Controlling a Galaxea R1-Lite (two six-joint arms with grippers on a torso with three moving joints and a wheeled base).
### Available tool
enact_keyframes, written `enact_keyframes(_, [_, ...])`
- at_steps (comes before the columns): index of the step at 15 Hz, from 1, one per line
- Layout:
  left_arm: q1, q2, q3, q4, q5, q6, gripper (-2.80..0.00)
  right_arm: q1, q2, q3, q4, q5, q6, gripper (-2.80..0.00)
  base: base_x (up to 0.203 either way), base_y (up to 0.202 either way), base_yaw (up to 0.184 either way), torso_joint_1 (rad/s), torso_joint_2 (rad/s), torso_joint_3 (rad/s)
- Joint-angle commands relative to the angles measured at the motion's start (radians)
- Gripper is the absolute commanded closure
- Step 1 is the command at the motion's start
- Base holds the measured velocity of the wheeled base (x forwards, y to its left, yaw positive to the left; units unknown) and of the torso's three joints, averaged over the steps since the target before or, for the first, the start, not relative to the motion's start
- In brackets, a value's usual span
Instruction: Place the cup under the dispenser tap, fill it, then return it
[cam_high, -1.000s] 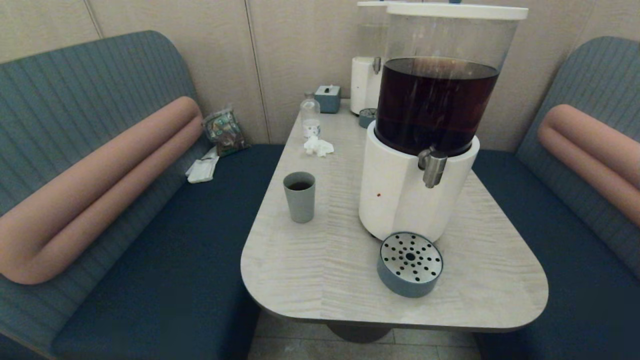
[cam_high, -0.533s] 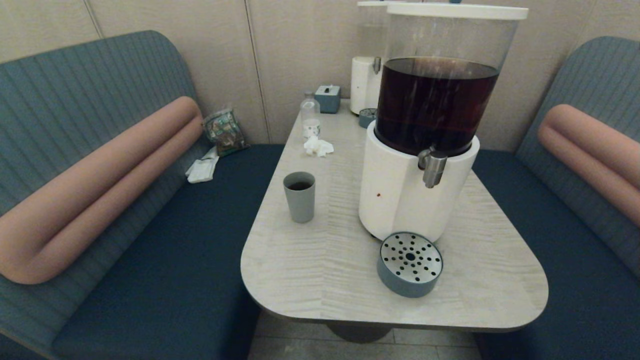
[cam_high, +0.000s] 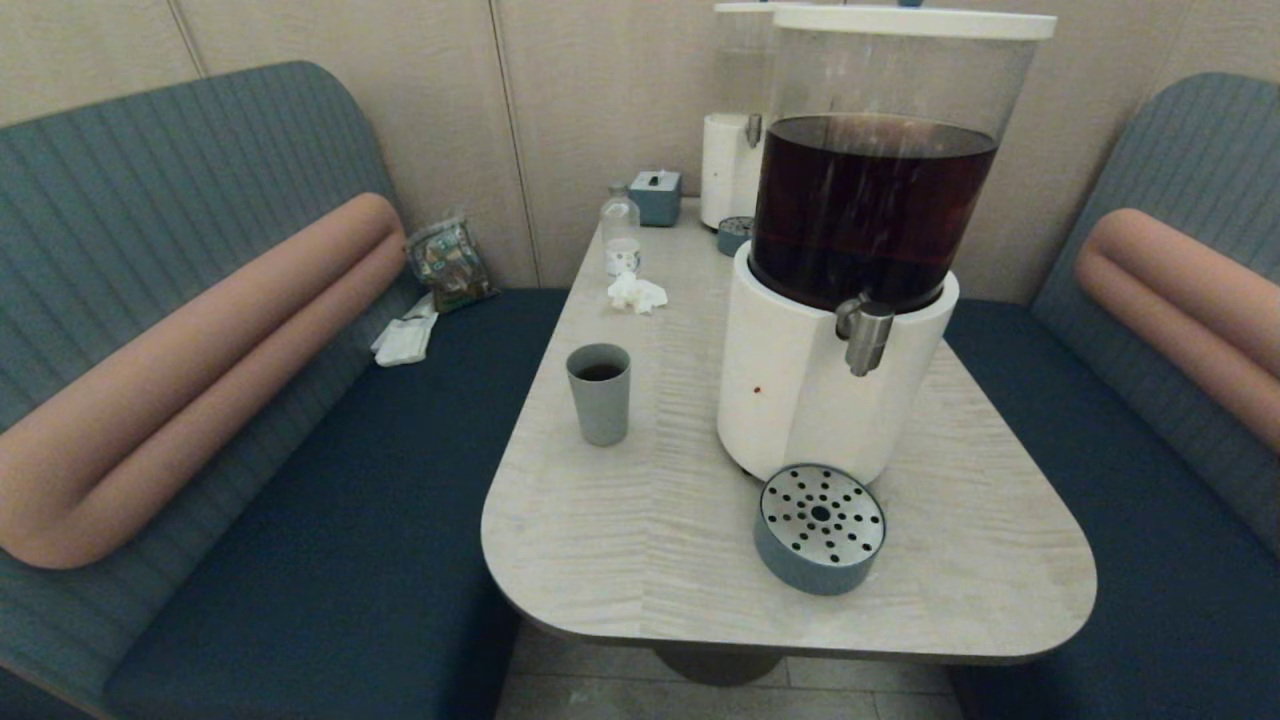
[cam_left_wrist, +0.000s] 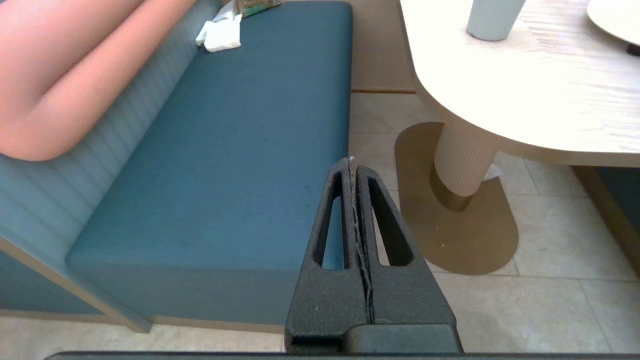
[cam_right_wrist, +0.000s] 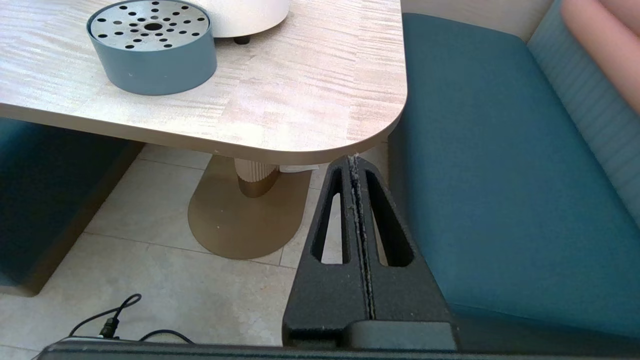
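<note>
Setting: a booth with blue-green benches on both sides of a pale wood-grain tabletop (cam_high: 640, 520) and a panelled wall behind.
Landmark: the big white-based dispenser (cam_high: 800, 400) with dark brown liquid in its clear tank stands on the tabletop.
Cup position: the cup (cam_high: 599, 393) stands on the tabletop to the robot's left of the dispenser, apart from it and not under the dispenser tap (cam_high: 864, 335).
Cup contents: dark liquid shows inside, well below the rim.
Cup axis: long axis upright, mouth facing up, wider end on top.
Tap direction: the spout points down over the round drip tray (cam_high: 820, 527), which sits just in front of the dispenser base.
Left pincer (cam_left_wrist: 352, 167): closed with fingers pressed together, holding nothing, low beside the tabletop over the bench and floor, well apart from the cup.
Right pincer (cam_right_wrist: 354, 164): closed and empty too, low off the tabletop's near corner on the dispenser's right.
Progress: judging by the liquid in the cup and its place away from the tap, filling and returning look done; nothing obvious remains.
</note>
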Motion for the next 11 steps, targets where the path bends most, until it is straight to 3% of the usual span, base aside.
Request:
enact_keyframes(1, [0.000,0.002,0.000,0.000,0.001,-0.003,0.00,0.000,-0.002,0.000,-0.001,0.000,-0.001,0.00,0.000,0.000,0.000,0.000,0.00,0.000])
enact_keyframes(11, [0.000,0.002,0.000,0.000,0.001,-0.003,0.00,0.000,-0.003,0.000,-0.001,-0.003,0.016,0.00,0.000,0.000,0.000,0.000,0.00,0.000])
